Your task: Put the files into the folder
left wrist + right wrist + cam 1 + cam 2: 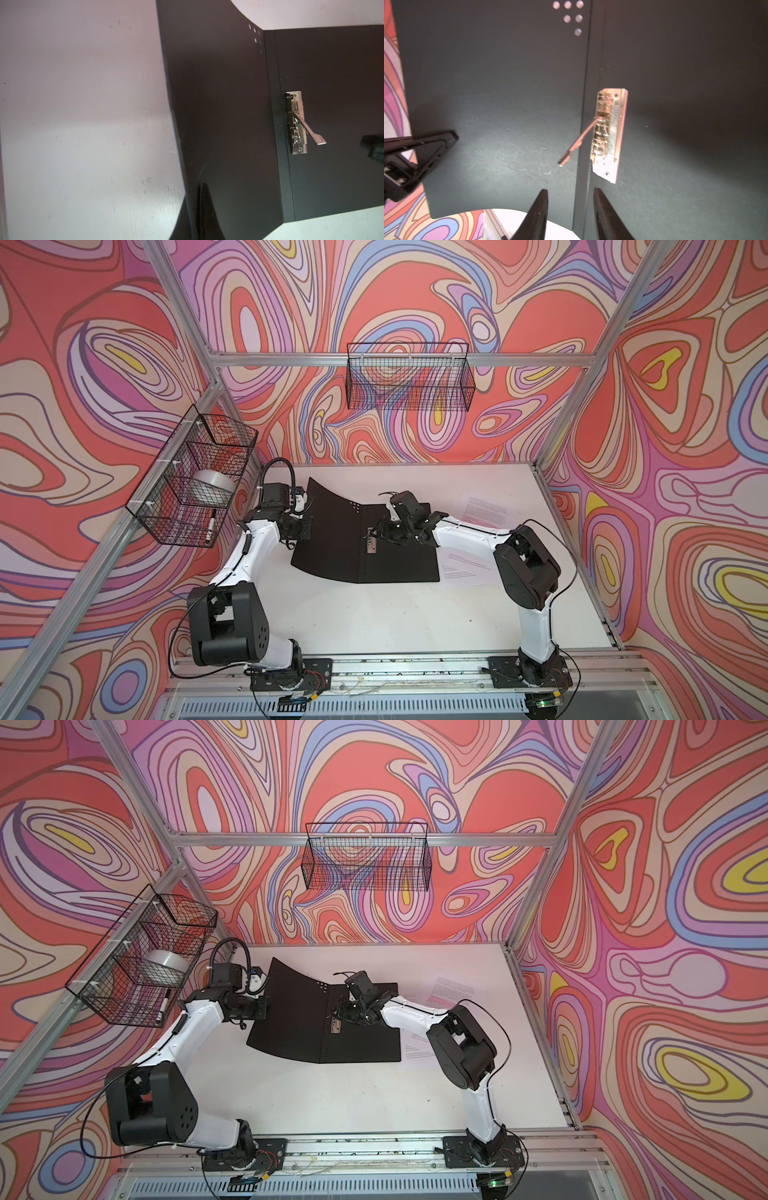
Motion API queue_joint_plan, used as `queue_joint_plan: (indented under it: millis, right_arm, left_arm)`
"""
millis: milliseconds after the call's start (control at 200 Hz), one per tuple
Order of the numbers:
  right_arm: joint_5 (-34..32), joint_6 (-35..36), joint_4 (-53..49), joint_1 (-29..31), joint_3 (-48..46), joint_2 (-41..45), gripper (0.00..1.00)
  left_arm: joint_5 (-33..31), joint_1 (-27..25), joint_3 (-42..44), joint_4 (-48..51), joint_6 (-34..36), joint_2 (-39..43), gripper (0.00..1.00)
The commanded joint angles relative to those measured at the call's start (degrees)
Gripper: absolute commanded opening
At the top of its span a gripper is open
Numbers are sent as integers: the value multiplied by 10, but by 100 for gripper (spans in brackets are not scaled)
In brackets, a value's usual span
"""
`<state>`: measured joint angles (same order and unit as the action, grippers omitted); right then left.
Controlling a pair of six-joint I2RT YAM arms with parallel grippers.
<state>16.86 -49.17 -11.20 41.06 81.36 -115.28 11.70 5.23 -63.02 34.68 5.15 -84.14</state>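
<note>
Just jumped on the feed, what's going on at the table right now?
The folder lies open, black inside up, on the white table. The left claw is shut on the outer edge of one cover, bowing it upward. The right claw hovers open and empty over the metal clip, whose lever stands raised. The files lie on the table beside the folder, on the right arm's side, none inside yet.

Both top views are looking down from above left pincer and right pincer. Wrist cameras are sitting close behind, both sharing the clip of the folder.
</note>
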Motion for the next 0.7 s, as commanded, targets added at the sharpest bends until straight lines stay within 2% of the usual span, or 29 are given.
queue_joint_plan:
  millis: [0,190,346,411,486,611,696]
  right_arm:
    - [-17,4,6,4,-20,10,38]
    - [-15,5,15,5,-24,-4,38]
    - [-10,7,15,6,-18,-13,38]
    - [-6,9,16,6,-16,-17,38]
    - [-2,10,16,6,-16,-20,38]
    - [3,10,22,8,-17,-25,37]
    - [5,10,26,8,-19,-27,37]
  left_arm:
    - [-73,6,29,38,51,-24,0]
    - [-119,11,42,19,59,-42,0]
    - [-131,20,44,19,68,-60,11]
    - [-132,24,47,18,69,-60,17]
    - [-133,26,49,18,72,-61,31]
    - [-128,30,49,24,71,-65,44]
    - [-119,33,46,30,73,-67,57]
